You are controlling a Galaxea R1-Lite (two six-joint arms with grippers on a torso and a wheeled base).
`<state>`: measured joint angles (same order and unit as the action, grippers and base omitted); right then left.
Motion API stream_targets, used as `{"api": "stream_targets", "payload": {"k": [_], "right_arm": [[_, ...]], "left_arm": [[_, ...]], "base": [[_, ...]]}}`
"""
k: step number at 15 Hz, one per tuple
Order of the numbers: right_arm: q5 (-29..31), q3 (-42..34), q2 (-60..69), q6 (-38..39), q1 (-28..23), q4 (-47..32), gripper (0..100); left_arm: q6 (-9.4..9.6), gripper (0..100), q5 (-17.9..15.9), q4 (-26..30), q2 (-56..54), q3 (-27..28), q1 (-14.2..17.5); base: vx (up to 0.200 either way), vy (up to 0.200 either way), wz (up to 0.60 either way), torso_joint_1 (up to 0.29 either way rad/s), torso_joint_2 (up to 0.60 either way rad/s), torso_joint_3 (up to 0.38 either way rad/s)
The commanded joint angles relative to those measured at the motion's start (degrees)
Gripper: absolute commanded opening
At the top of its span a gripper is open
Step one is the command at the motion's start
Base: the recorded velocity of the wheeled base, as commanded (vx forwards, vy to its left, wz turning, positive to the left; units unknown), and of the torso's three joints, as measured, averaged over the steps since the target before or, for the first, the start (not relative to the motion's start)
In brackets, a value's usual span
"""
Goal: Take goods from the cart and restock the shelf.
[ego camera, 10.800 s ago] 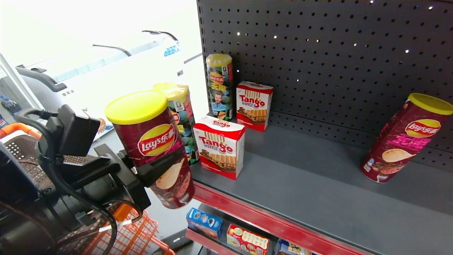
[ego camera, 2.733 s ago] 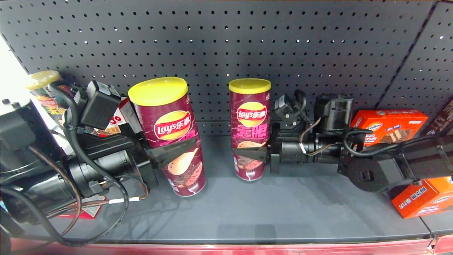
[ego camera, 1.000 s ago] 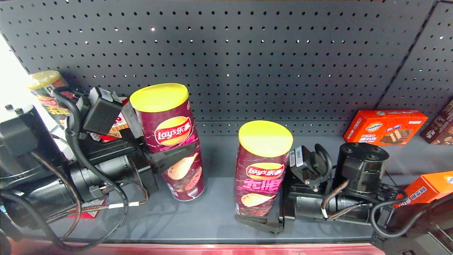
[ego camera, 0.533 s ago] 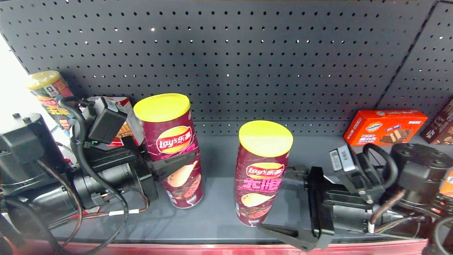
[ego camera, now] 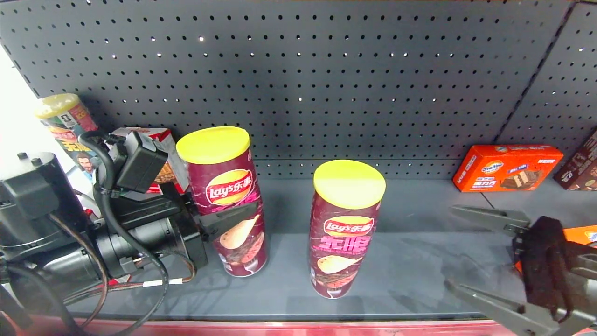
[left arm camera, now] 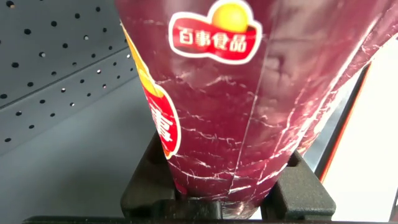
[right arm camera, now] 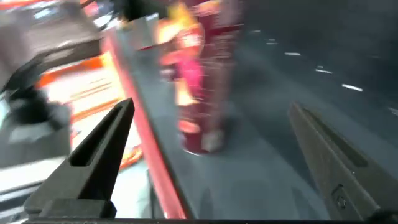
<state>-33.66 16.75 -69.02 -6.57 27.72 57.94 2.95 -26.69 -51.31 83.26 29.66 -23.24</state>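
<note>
LEFT: your left gripper (ego camera: 231,215) is clenched on a maroon chip can (ego camera: 219,186), upright, low over the shelf (ego camera: 419,261), not yet released | CENTRE: second chip can (ego camera: 347,228) stands free, judged stocked | RIGHT: right gripper (ego camera: 452,248) spread wide, empty, apart from it

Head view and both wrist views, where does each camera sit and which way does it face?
Head view: on the head, facing forward and down at the shelf; both arms show, left gripper shut on the left can, right gripper open.
Left wrist view: on the left wrist, facing past its gripper at the left can and pegboard.
Right wrist view: on the right wrist, facing between its open jaws at the free can.
Shared: head and right wrist views both show the free can.
</note>
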Motion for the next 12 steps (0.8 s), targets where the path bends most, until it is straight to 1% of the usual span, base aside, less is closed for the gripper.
{"api": "stream_targets", "payload": {"k": [1, 2, 4, 6, 8, 10, 12], "right_arm": [[7.6, -3.0, 15.7, 2.6, -7.5, -5.7, 100], [13.4, -4.3, 21.1, 2.6, -8.6, -11.2, 100], [24.2, -6.9, 31.3, 2.8, -8.7, -21.5, 100], [31.9, -9.5, 41.5, 4.3, -8.7, -29.0, 100], [34.8, -10.1, 49.7, 5.0, -8.8, -36.7, 100], [37.3, -10.3, 57.0, 5.1, -8.8, -45.0, 100], [39.9, -11.6, 63.7, 5.0, -9.1, -51.1, 100]], "left_arm": [[0.04, 0, 0.0, 0.0, 0.0, 0.5, 0.0], [0.04, 0, 0.0, -0.1, 0.0, 0.6, 0.0], [0.04, 0, 0.0, -0.1, -0.1, 0.5, -0.1], [0.04, 0, -0.1, -0.1, -1.3, 0.3, 0.0], [0.13, 0, -0.1, 0.0, -1.7, -0.2, -0.1], [1.0, 0, -0.1, 0.0, -1.7, 0.0, -0.1], [1.44, 0, -0.1, 0.0, -1.6, -0.2, -0.2]], "base": [[0.0, 0.0, 0.0, 0.0, 0.0, 0.0], [0.0, 0.0, 0.0, 0.0, 0.0, 0.0], [0.0, 0.0, 0.0, 0.0, 0.0, 0.0], [0.0, 0.0, 0.0, 0.0, 0.0, 0.0], [0.0, 0.0, 0.0, 0.0, 0.0, 0.0], [0.0, 0.0, 0.0, 0.0, 0.0, 0.0], [0.0, 0.0, 0.0, 0.0, 0.0, 0.0]]}}
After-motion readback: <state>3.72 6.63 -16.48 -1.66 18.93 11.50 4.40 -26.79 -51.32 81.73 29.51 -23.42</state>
